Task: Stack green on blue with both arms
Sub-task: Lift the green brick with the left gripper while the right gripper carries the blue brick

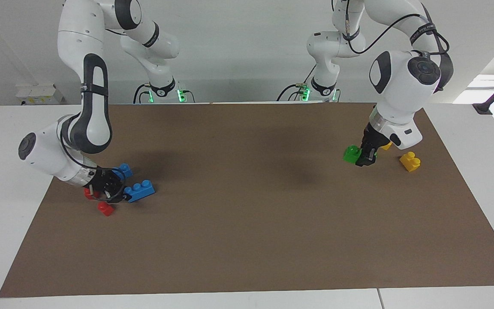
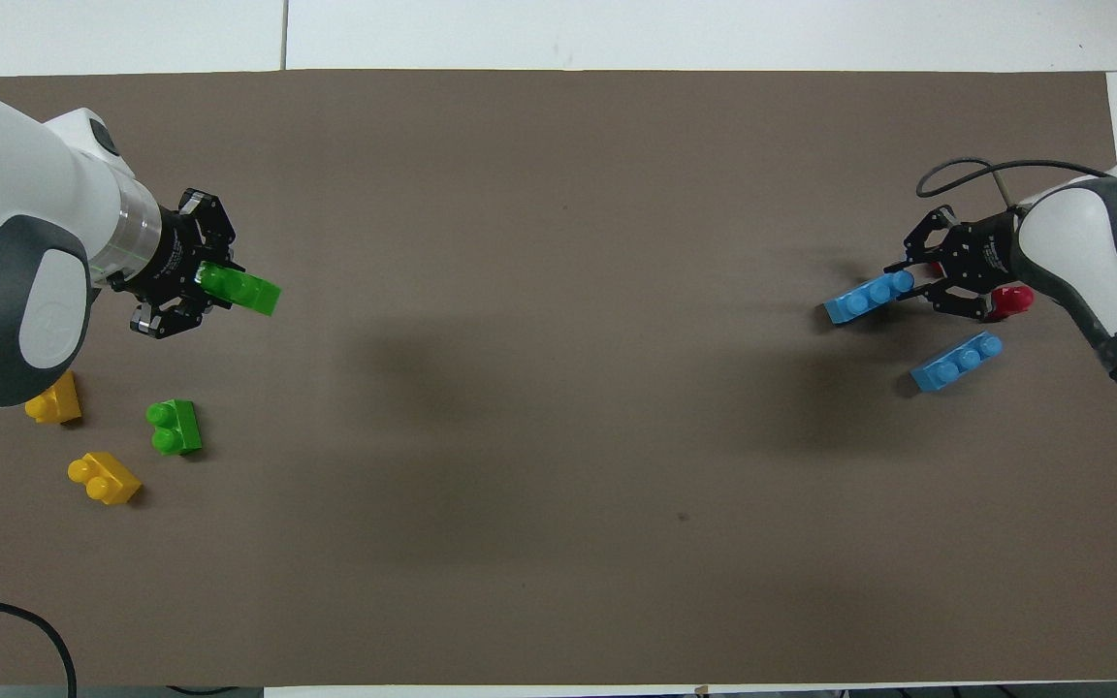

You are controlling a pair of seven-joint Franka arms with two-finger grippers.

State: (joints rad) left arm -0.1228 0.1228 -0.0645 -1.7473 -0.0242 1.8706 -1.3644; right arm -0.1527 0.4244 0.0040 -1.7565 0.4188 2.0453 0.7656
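Note:
My left gripper is shut on a green two-stud brick and holds it well above the mat at the left arm's end; in the overhead view the brick sticks out of the gripper toward the table's middle. The second green brick lies on the mat nearer to the robots, hidden by the hand in the facing view. My right gripper is shut on one end of a long blue brick, low at the mat; it also shows in the overhead view. The other blue brick lies beside it.
Two yellow bricks lie close to the loose green brick. Two small red bricks lie by the right gripper. The brown mat covers the table between the arms.

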